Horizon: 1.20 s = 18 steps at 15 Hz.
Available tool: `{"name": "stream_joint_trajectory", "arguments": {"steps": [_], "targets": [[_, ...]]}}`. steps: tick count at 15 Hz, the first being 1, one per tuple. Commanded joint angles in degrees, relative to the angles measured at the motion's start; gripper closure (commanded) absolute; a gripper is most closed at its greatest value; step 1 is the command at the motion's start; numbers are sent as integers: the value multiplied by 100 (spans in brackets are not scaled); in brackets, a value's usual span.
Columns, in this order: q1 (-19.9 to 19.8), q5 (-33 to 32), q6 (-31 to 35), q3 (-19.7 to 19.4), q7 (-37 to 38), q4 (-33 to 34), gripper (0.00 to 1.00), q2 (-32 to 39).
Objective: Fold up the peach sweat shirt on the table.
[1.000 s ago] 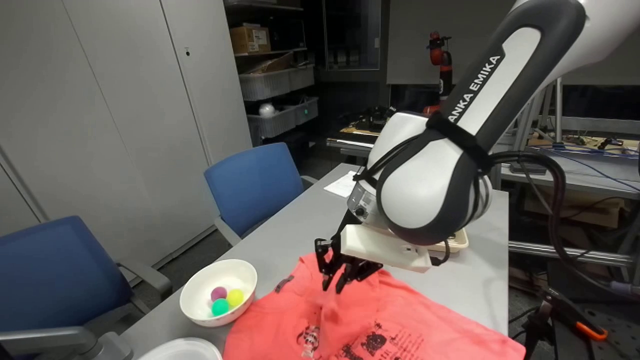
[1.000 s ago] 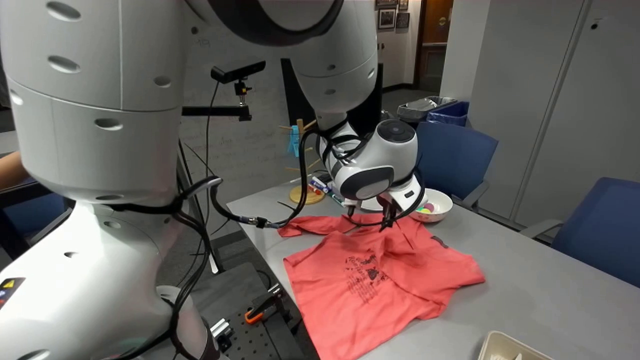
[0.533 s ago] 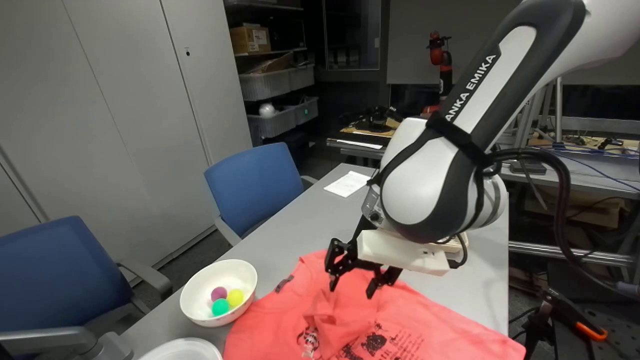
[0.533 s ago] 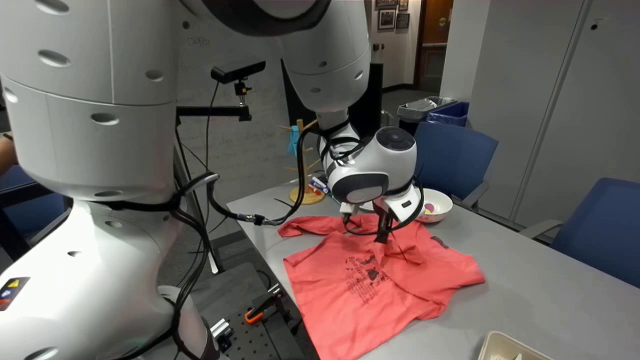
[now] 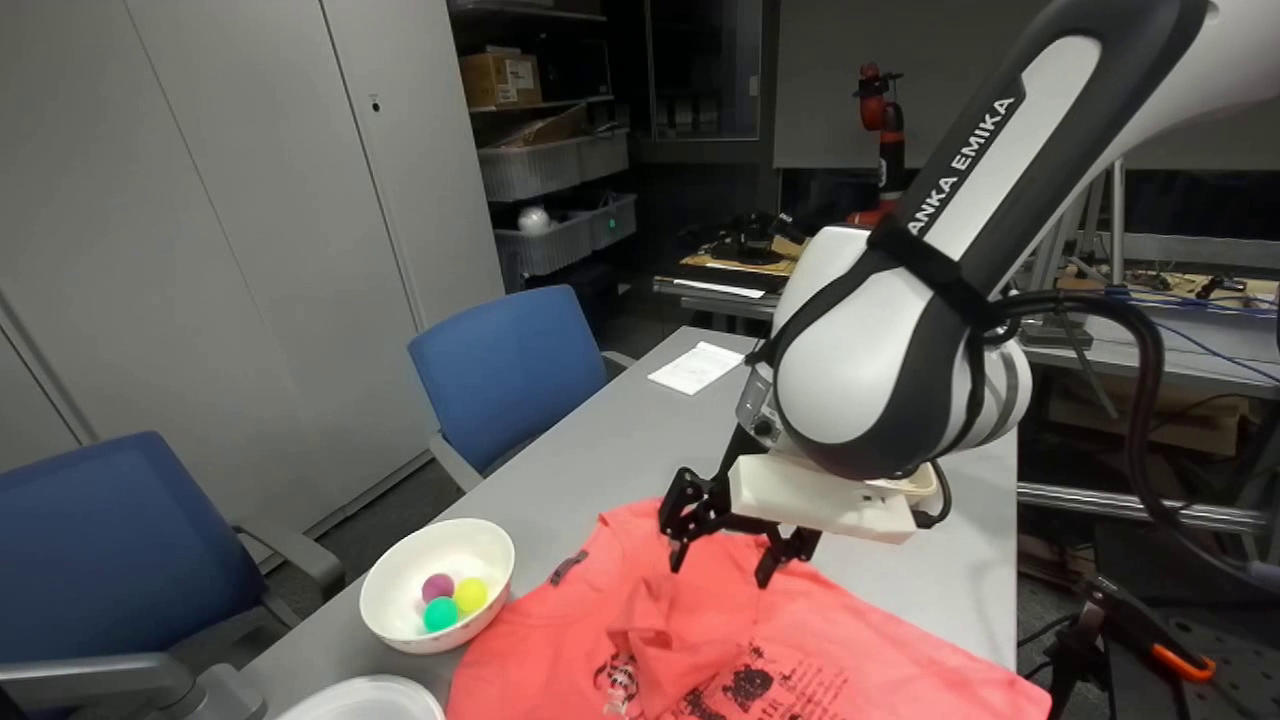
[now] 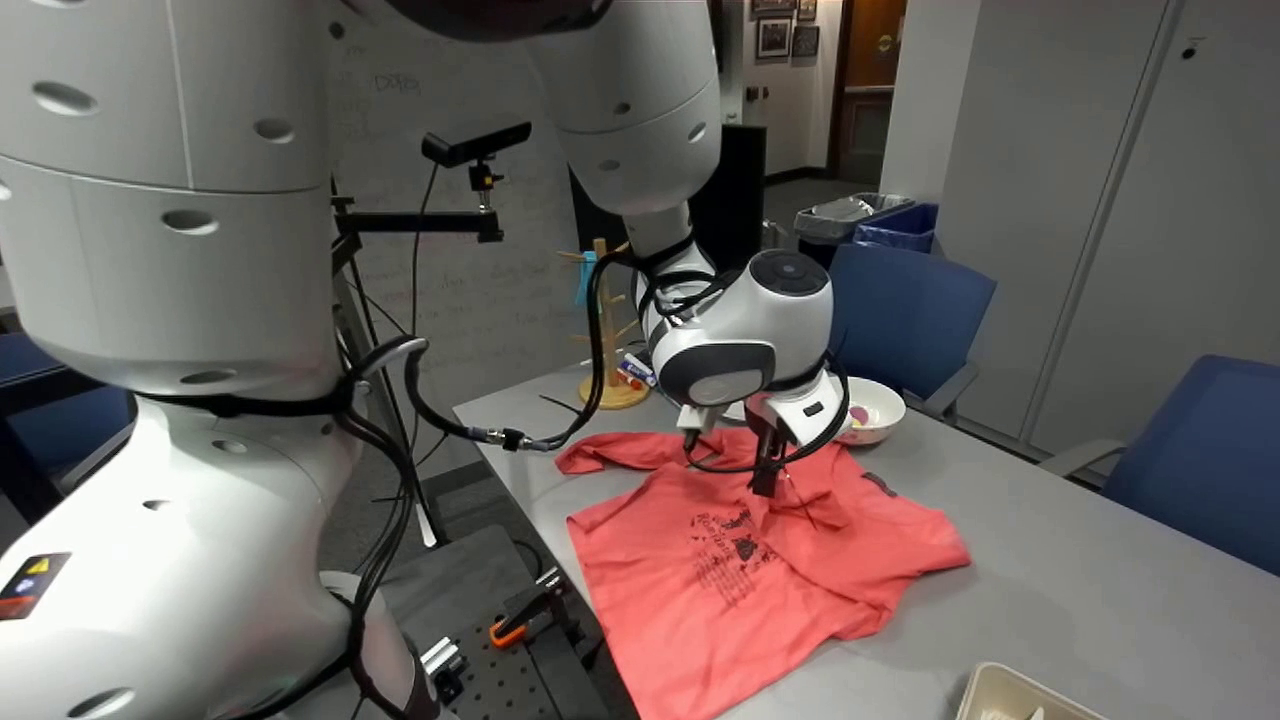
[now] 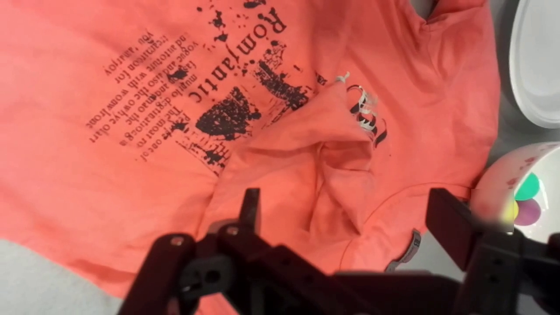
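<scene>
The peach sweat shirt lies spread on the light-grey table, its dark lettering facing up. One part is folded inward across the print, and a crumpled ridge stands up near the collar in the wrist view. Over that collar area hovers my gripper, its jaws wide apart and nothing held between them. In the wrist view the fingers show dark against the cloth, and the neck label appears between them. A sleeve stretches toward the table's far side. In an exterior view my arm hides some of the shirt's collar side.
Close beside the shirt stands a white bowl holding three coloured balls. A white lid or plate lies near it. A beige tray, a white paper and a wooden peg stand are also on the table. Blue chairs line one side.
The jaws have spread from a narrow gap to wide apart. In an exterior view the gripper has shifted to the right, and the crumpled fold below it has slumped a little.
</scene>
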Motion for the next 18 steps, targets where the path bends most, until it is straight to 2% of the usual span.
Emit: {"name": "stream_joint_trajectory", "arguments": {"steps": [1,4,7,8,10,15,17,18], "targets": [[0,0,0,-1,0,-2,4,0],[46,-60,-61,1,-21,9,0,-32],[139,-455,-410,153,-349,56,0,-201],[611,54,-661,-132,-882,170,0,-316],[911,152,-1126,-199,-1263,295,0,-482],[1952,115,-1983,-688,-2153,555,0,-638],[2157,169,-2324,-818,-2687,601,0,-603],[2383,174,-2012,-1014,-2224,558,0,-594]]}}
